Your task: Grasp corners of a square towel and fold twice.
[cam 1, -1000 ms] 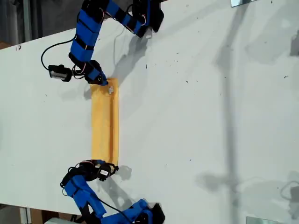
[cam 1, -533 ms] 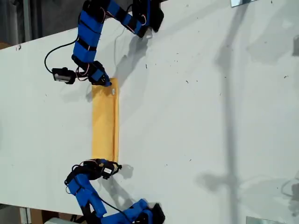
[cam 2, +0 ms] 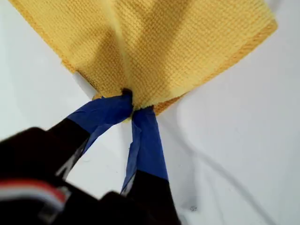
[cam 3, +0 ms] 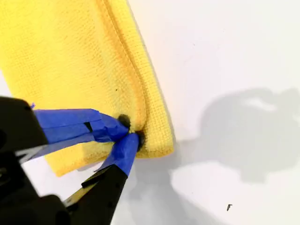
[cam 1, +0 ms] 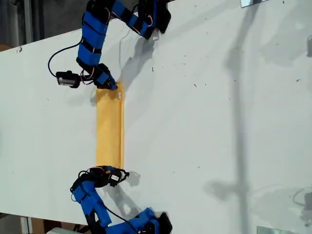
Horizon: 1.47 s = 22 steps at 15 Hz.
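The towel (cam 1: 109,126) lies folded into a long narrow strip on the white desk (cam 1: 204,122), left of centre in the exterior view. The first pincer (cam 2: 130,104) is closed on one end of the towel. The second pincer (cam 3: 127,135) is clamped on a folded corner (cam 3: 157,145).

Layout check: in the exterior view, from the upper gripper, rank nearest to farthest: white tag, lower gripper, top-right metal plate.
1. White tag, beside it on the towel.
2. Lower gripper, at the towel's far end.
3. Metal plate, exterior view's top right.
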{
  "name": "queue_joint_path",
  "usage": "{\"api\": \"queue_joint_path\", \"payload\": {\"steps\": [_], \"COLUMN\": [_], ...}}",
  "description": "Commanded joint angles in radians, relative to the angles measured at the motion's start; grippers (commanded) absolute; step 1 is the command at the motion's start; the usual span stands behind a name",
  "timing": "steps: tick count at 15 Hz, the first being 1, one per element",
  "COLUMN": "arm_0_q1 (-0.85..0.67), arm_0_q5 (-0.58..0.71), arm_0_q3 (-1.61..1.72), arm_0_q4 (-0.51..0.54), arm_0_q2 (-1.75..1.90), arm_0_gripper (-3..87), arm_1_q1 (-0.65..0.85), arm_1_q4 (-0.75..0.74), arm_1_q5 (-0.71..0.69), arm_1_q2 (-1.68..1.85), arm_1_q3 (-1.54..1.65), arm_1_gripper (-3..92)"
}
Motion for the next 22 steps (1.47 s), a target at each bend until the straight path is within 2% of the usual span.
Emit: {"api": "queue_joint_path", "payload": {"steps": [1, 2, 3, 5, 8, 18, 22], "arm_0_q1": [-0.025, -0.025, -0.023, -0.031, -0.034, -0.055, -0.055], "arm_0_q5": [0.006, 0.026, 0.032, 0.034, 0.028, 0.031, 0.031], "arm_0_q3": [-0.008, -0.008, -0.005, 0.002, -0.005, -0.057, -0.06], "arm_0_q4": [-0.015, -0.014, -0.011, -0.003, -0.006, -0.008, -0.012], "arm_0_q2": [0.0, -0.006, -0.009, -0.008, -0.023, -0.117, -0.118], "arm_0_gripper": [-0.4, 2.6, 10.9, 13.7, 16.7, 16.1, 15.9], "arm_1_q1": [0.008, 0.012, 0.02, 0.032, 0.066, 0.173, 0.109], "arm_1_q4": [-0.009, -0.006, -0.005, -0.003, 0.0, 0.071, 0.147], "arm_1_q5": [-0.003, -0.003, -0.003, -0.002, -0.002, -0.002, -0.003], "arm_1_q2": [0.048, 0.038, 0.035, 0.035, 0.017, -0.038, 0.141], "arm_1_q3": [-0.002, 0.0, 0.005, 0.012, 0.021, 0.029, 0.026], "arm_1_gripper": [7.2, 17.4, 21.5, 24.7, 22.9, 20.0, 18.6]}}
